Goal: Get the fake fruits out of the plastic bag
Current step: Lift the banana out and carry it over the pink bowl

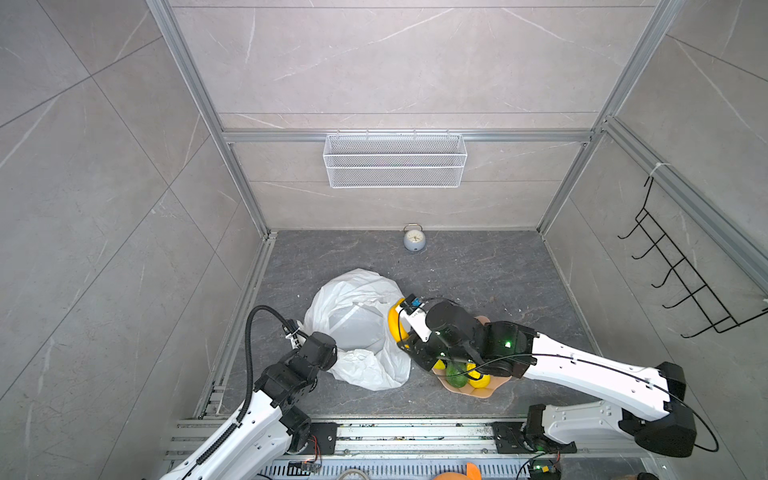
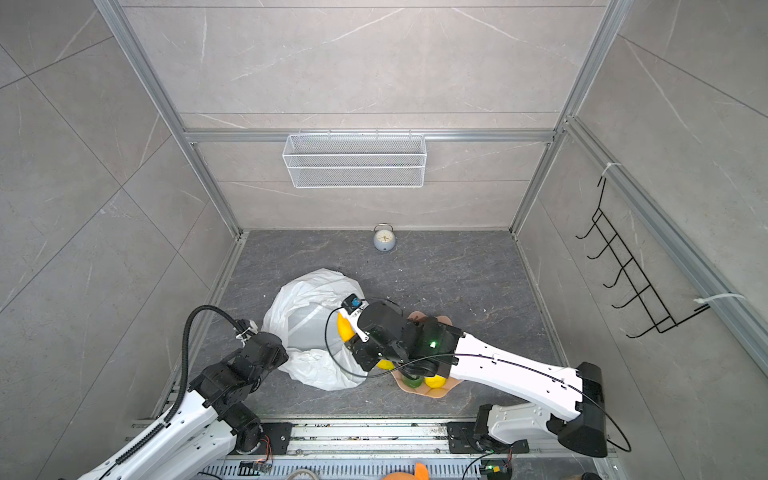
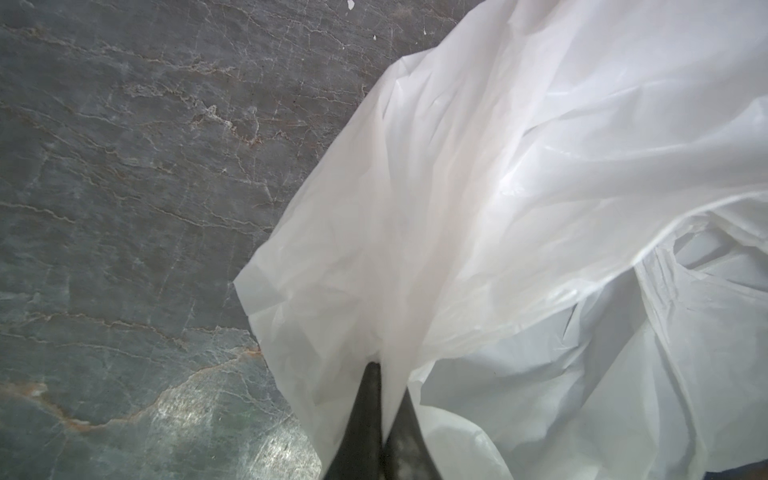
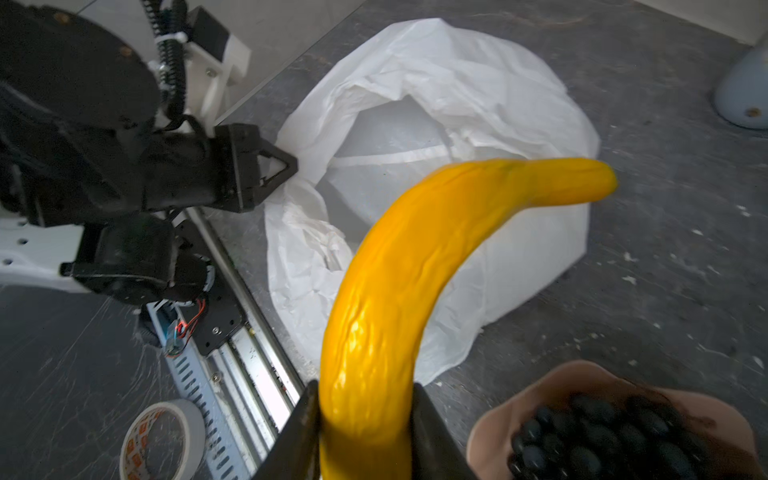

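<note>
Left jaws clamp the plastic bag (image 3: 540,166) at its edge; right jaws clamp the yellow banana (image 4: 415,257), frame centre.

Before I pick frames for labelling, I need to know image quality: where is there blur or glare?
Right wrist view: the banana is smeared at its tip, the grape bunch soft. Left wrist view: the plastic bag looks washed out; glare on the tabletop. Both top views: sharp, evenly lit.

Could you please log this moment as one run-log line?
left gripper: shut on plastic bag | right gripper: shut on banana | banana: not yet in bowl | bowl: grape bunch, green fruit, yellow fruit
</note>
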